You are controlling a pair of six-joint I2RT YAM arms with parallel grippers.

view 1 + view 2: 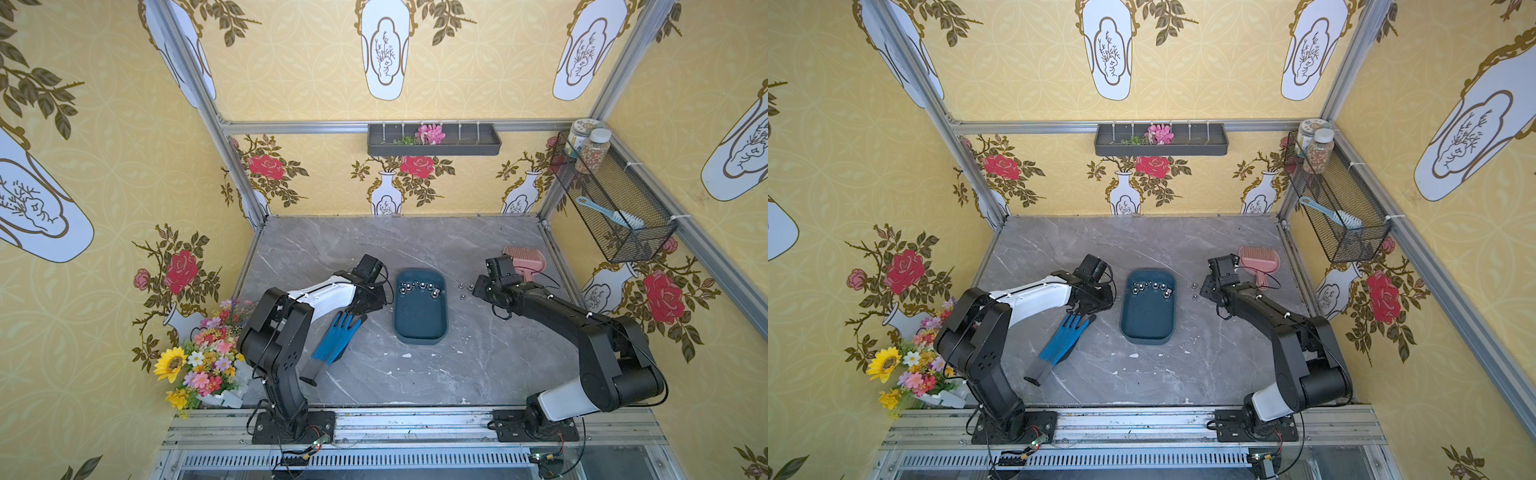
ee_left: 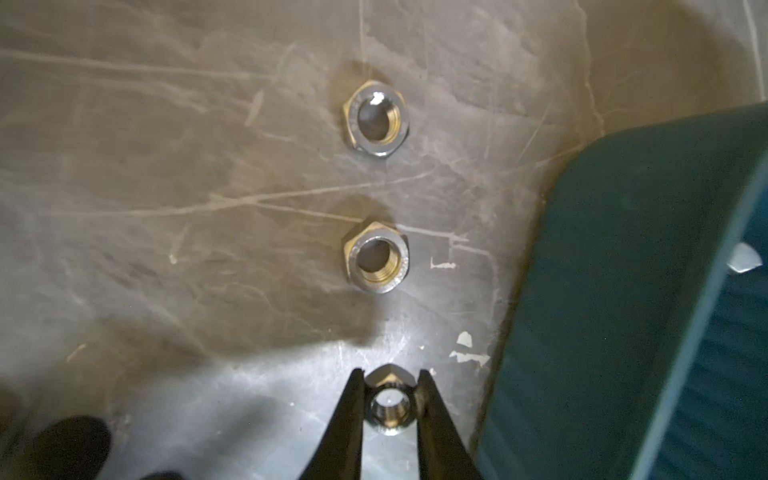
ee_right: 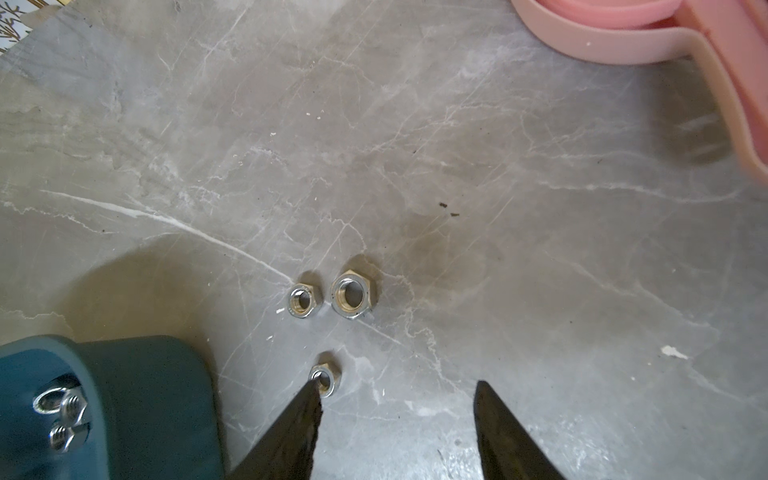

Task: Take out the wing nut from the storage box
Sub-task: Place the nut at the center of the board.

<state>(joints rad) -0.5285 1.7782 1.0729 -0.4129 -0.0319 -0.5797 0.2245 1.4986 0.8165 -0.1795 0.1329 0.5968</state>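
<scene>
The teal storage box (image 1: 419,322) (image 1: 1147,322) lies mid-table with several metal nuts (image 1: 417,287) at its far end. Which of them is a wing nut I cannot tell. My left gripper (image 1: 376,305) (image 1: 1102,305) (image 2: 390,374) hangs just outside the box's left wall (image 2: 623,291), shut on a small hex nut (image 2: 390,409). To the right of the box (image 3: 145,395) my right gripper (image 1: 478,289) (image 1: 1204,289) (image 3: 397,384) stands open over the table. One of its fingertips (image 3: 309,399) overlaps a small loose nut (image 3: 328,376).
Two hex nuts (image 2: 376,118) (image 2: 376,257) lie on the table ahead of the left gripper. Two more (image 3: 304,300) (image 3: 353,297) lie ahead of the right one. A blue glove (image 1: 336,336) lies front left, a pink scoop (image 1: 525,259) back right, and flowers (image 1: 199,361) at the left edge.
</scene>
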